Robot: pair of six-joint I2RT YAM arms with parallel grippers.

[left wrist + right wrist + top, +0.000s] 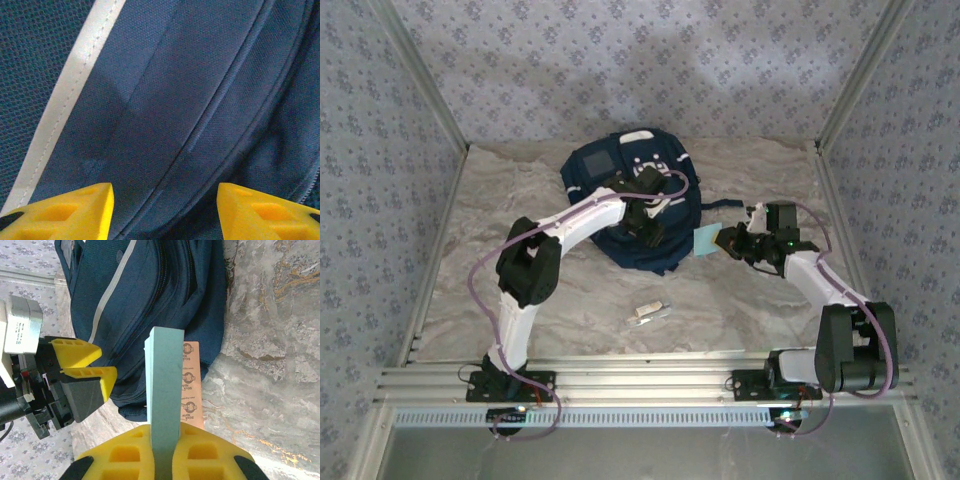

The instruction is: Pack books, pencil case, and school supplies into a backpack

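Slim white stick item (pixel 648 312) lies on the bench (pixel 510 190) at 6 o'clock, nearest the arm bases. Right end effector (pixel 725 241) is clenched on the light-blue square pad (pixel 706 241), held on edge just beside the backpack (pixel 588 185), at its 3 o'clock. Left end effector (pixel 647 215) is released, jaws apart with nothing between them, right over the navy fabric beside a white stripe (pixel 65 95). The backpack lies flat at 12 o'clock, far side of the bench.
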